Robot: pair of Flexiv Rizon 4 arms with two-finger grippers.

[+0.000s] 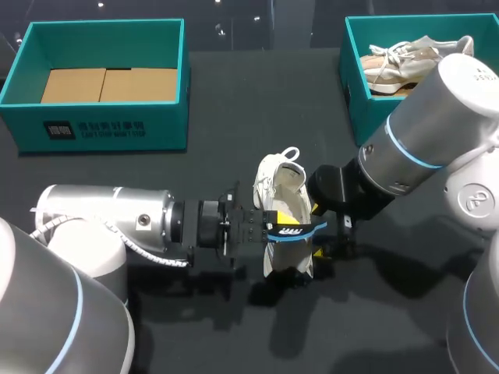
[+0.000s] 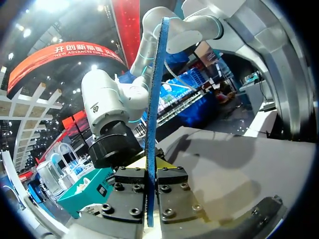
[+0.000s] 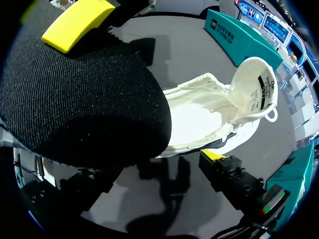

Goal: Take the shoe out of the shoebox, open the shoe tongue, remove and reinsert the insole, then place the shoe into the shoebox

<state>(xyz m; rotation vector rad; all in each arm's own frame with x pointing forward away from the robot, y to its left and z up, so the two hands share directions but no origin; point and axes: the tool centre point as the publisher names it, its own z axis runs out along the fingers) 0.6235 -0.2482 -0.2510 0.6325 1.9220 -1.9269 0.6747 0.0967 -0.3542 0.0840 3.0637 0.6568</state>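
Observation:
A white shoe point(image 1: 281, 187) stands on the dark table between my two arms, its tongue point(image 3: 254, 89) folded back and the inside bare. My left gripper point(image 1: 261, 227) is shut on the black, blue-edged insole point(image 1: 295, 231) and holds it upright over the shoe's heel end. In the left wrist view the insole point(image 2: 153, 99) stands edge-on between the shut yellow tips of that gripper point(image 2: 151, 169). My right gripper point(image 1: 326, 240) sits at the shoe's right side, open wide. In the right wrist view the insole point(image 3: 84, 89) hides one of its fingers; the other fingertip point(image 3: 214, 155) lies beside the shoe's sole point(image 3: 199, 117).
A teal shoebox point(image 1: 109, 128) with a cardboard floor stands at the back left. Another teal box point(image 1: 365, 105) at the back right holds a second pale shoe point(image 1: 405, 62). Dark table lies between and in front of the boxes.

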